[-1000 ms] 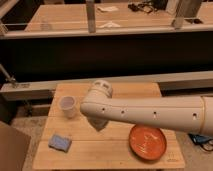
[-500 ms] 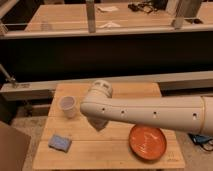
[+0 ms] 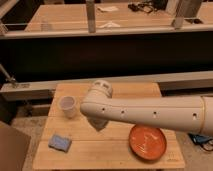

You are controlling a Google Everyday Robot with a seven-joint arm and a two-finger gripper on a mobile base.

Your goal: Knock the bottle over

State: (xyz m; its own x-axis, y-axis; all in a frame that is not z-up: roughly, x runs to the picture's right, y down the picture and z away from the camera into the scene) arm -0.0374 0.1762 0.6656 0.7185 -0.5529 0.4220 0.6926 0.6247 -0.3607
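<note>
My white arm reaches in from the right across the wooden table (image 3: pixel 100 150). Its elbow end sits over the table's middle. The gripper (image 3: pixel 99 124) hangs below that end as a dark grey shape, well above the tabletop, to the right of the white paper cup (image 3: pixel 68 106). The greyish-tan bottle is hidden, and I cannot tell whether it is behind the arm or gripper.
An orange plate (image 3: pixel 146 143) lies at the front right of the table. A blue sponge (image 3: pixel 60 143) lies at the front left. A dark barrier with a metal rail (image 3: pixel 105 55) runs behind the table. A brown box (image 3: pixel 12 150) stands at the lower left.
</note>
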